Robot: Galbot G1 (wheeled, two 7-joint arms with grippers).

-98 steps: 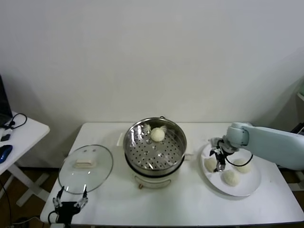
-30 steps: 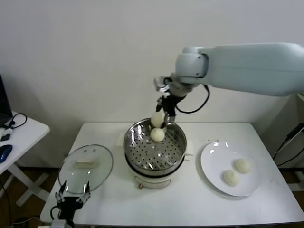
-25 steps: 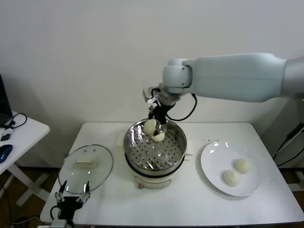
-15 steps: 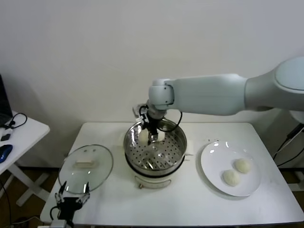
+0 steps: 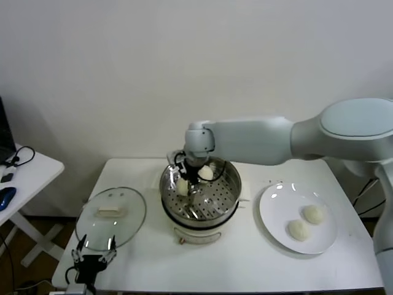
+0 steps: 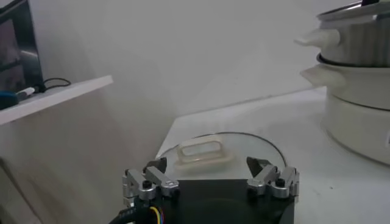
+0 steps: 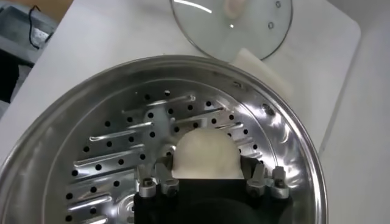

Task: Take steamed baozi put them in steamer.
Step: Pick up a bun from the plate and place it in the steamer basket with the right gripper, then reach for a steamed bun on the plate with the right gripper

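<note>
- The right gripper [image 5: 184, 185] reaches down inside the steamer [image 5: 228, 178], on the side toward the glass lid [image 5: 110, 212], with its arm stretching across from the robot's right.
- Its fingers [image 7: 159, 180] stand partly apart with a steamed baozi [image 7: 206, 155] between them; in the right wrist view the bun fills the gap from one finger pair to the other, so the claw has hold of it.
- Below the held bun lies the perforated tray [image 7: 116, 152], just under the fingertips; whether the bun already touches the tray I cannot tell.
- A second baozi [image 5: 207, 174] sits on the tray just beside the right gripper, on the far side toward the wall.
- Two more baozi, a far one [image 5: 313, 214] and a near one [image 5: 298, 230], lie on the white plate [image 5: 270, 212], well apart from the right gripper, off to the robot's right of the steamer.
- The steamer's steel pot rests on its white base [image 5: 196, 232] near the middle of the white table [image 5: 245, 264].
- The left gripper [image 6: 211, 182] hangs parked at the table's near edge, just in front of the glass lid, its fingers spread wide with nothing between them.
- From the left gripper, the lid's pale handle [image 6: 204, 153] lies just ahead, and the steamer's base stands farther off to one side.
- A second small table [image 5: 24, 178] with cables on it stands beyond the lid, away from both grippers.
</note>
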